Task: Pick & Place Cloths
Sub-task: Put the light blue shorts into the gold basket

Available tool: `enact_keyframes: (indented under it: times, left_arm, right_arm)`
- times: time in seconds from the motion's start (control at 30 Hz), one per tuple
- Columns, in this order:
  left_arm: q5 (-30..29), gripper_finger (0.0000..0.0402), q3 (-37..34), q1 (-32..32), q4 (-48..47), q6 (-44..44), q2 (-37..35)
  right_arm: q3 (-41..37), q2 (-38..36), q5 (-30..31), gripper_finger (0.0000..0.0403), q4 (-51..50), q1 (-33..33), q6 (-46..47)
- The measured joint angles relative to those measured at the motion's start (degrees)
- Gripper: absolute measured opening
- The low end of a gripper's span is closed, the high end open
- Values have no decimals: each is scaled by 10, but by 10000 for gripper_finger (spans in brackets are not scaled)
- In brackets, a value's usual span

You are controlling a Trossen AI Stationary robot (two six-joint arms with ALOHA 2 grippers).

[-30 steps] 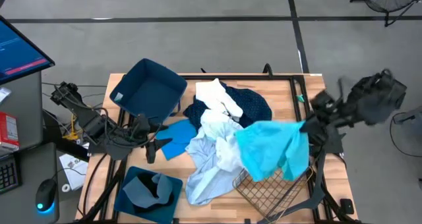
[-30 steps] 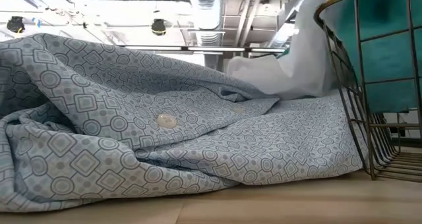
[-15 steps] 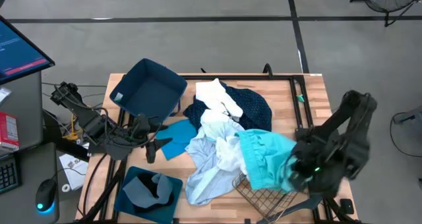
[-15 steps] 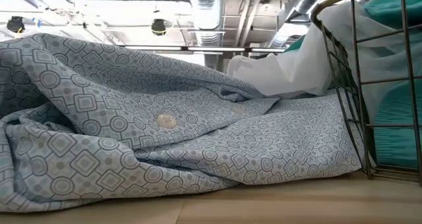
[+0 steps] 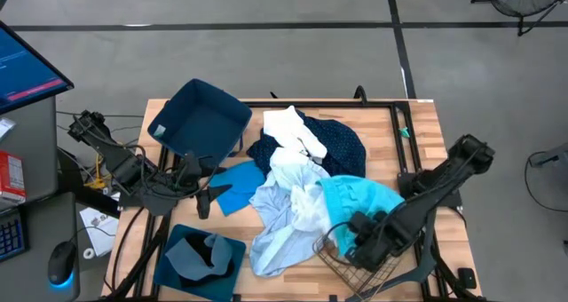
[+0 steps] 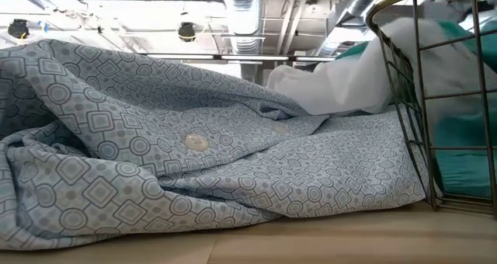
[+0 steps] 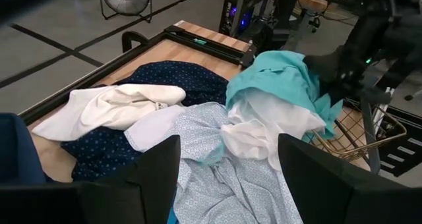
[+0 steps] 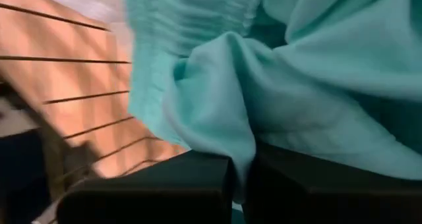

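Observation:
A heap of cloths lies mid-table: a white one [image 5: 293, 129] on a navy dotted one [image 5: 335, 144], a pale blue patterned shirt [image 5: 275, 226] [image 6: 194, 163], and a bright cyan one [image 5: 359, 198] [image 7: 277, 76] reaching over the rim of the wire basket [image 5: 351, 265] [image 6: 419, 101]. A grey cloth [image 5: 209, 251] rests in the near bin. My right gripper [image 5: 359, 235] [image 8: 241, 168] is low over the basket, shut on the cyan cloth. My left gripper [image 5: 206, 197] [image 7: 227, 184] waits open at the heap's left side. My right gripper pinches a bunched fold of the cyan cloth [image 8: 239, 145] between its two fingers, several layers thick. The fingers slant down from the table's right. The cloth trails slack from the hold back up onto the heap, part of it inside the basket.
One dark blue bin [image 5: 206, 120] stands tilted at the far left corner, another [image 5: 177, 271] lies at the near left. A bright blue cloth [image 5: 238, 185] lies flat by my left gripper. Bare wood [image 5: 424, 129] shows at the far right.
My right gripper has swung from near the table's right edge toward the near edge and leftward, coming down over the basket. The cyan cloth, which hung spread below it, has been carried along and now lies bunched, draped from the heap into the basket.

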Motion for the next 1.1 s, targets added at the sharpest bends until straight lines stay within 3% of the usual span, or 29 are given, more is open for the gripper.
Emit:
enact_keyframes:
  times: [0.13, 0.23, 0.5, 0.63, 0.73, 0.97, 1.1]
  left_arm:
    - [1, 237, 0, 0, 0, 0, 0]
    - [2, 237, 0, 0, 0, 0, 0]
    - [3, 237, 0, 0, 0, 0, 0]
    - [3, 237, 0, 0, 0, 0, 0]
    - [3, 237, 0, 0, 0, 0, 0]
    - [3, 237, 0, 0, 0, 1, 0]
    - [4, 237, 0, 0, 0, 0, 0]
  right_arm:
    - [-1, 25, -23, 9, -8, -2, -20]
    - [5, 30, -62, 39, -1, -2, -51]
    - [57, -12, -159, 175, 9, -10, -149]
    - [94, -56, -170, 238, -5, -28, -168]
    - [119, -90, -136, 263, -45, -55, -185]
    - [143, -133, 21, 271, -162, -148, -279]
    - [143, -117, 37, 271, -161, -217, -380]
